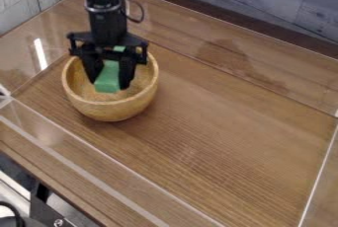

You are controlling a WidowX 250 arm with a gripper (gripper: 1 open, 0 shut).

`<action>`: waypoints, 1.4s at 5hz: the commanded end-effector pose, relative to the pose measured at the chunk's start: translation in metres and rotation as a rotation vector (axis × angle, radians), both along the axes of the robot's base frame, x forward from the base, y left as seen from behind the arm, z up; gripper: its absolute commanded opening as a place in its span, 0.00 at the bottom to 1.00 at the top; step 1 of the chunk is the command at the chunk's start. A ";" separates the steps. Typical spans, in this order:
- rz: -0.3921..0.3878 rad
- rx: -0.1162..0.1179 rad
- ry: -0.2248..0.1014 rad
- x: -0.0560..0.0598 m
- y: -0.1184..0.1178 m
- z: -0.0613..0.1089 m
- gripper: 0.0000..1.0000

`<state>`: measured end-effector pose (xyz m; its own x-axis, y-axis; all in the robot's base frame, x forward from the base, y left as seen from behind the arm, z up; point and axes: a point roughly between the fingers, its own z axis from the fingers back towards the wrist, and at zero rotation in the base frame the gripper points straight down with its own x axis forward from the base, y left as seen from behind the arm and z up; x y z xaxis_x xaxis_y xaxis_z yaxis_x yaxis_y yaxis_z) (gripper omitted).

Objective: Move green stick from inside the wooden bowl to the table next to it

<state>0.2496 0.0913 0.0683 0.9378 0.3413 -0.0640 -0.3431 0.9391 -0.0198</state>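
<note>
- Gripper [107, 73], black, two fingers pointing straight down from a dark arm, is clamped narrow on the small bright green rectangular stick [106, 76]. The stick hangs between the fingers above the bowl's hollow, roughly horizontal, its underside about level with the rim; whether it clears the bowl floor entirely cannot be told from this single view.
- Round light-tan wooden bowl [82, 99] sits at about 9 o'clock on the dark brown wood-grain counter [224, 122], close to the clear acrylic wall on that side.
- Risk: the stick is matte, flat and smooth-sided, and held by its narrow faces, so it could pivot or slide out of the grip during travel, dropping back into the bowl.
- Risk: a sideways move begun too low would catch the stick's underside or a fingertip on the thick rim, dragging or tipping the bowl, which looks light and unanchored.
- Risk: open counter lies toward 3 o'clock; a move toward 9 o'clock runs into the acrylic wall.
- Materials: bowl has visible grain and a thick rounded rim; counter is glossy, reflecting light; walls transparent, hard-edged.
</note>
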 end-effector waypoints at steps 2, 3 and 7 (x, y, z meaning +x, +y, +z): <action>-0.005 -0.003 -0.079 0.012 -0.004 0.032 0.00; -0.008 0.001 -0.078 0.012 -0.005 0.027 0.00; -0.020 0.012 -0.068 0.011 -0.008 0.009 0.00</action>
